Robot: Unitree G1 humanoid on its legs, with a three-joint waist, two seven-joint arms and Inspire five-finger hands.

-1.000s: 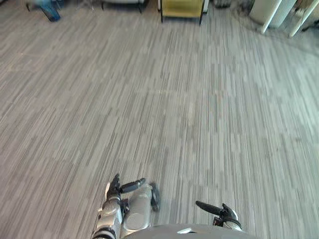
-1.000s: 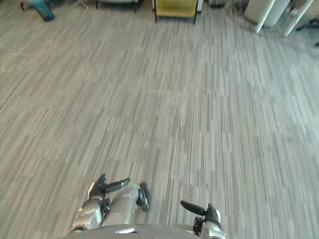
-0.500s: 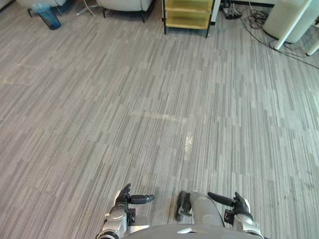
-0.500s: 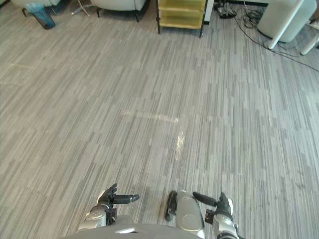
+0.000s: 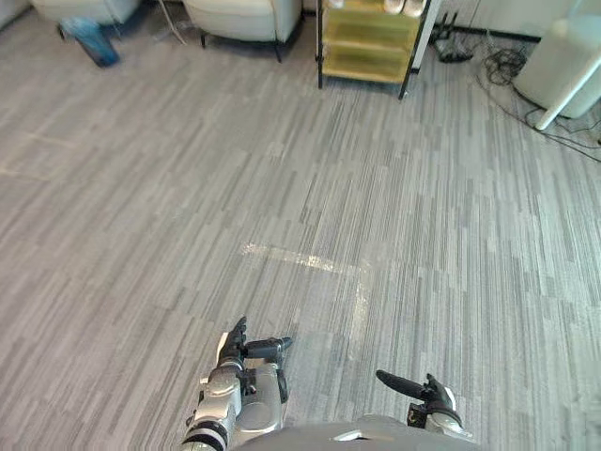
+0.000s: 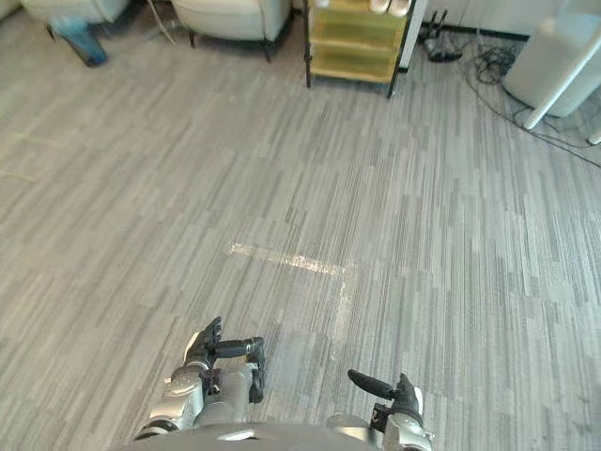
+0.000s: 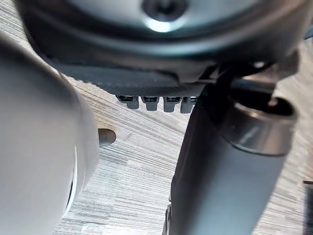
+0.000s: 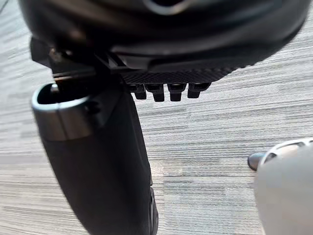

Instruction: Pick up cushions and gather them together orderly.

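Silver-grey, rounded left forearm (image 5: 211, 413) at lower left, dark left hand (image 5: 235, 352) with black thumb, dark right hand (image 5: 423, 399) at lower right, finely ribbed palm edge, perhaps rubber, up close

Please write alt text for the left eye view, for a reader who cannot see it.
Both robot hands, left hand and right hand, hang open and empty low over grey striped carpet. Far ahead stand a yellow shelf unit and a pale armchair.

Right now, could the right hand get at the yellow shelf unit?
Probably not. The right hand hangs low, close in, while the yellow shelf unit stands across a wide stretch of grey floor. Nothing seems to block it; it just looks too far.
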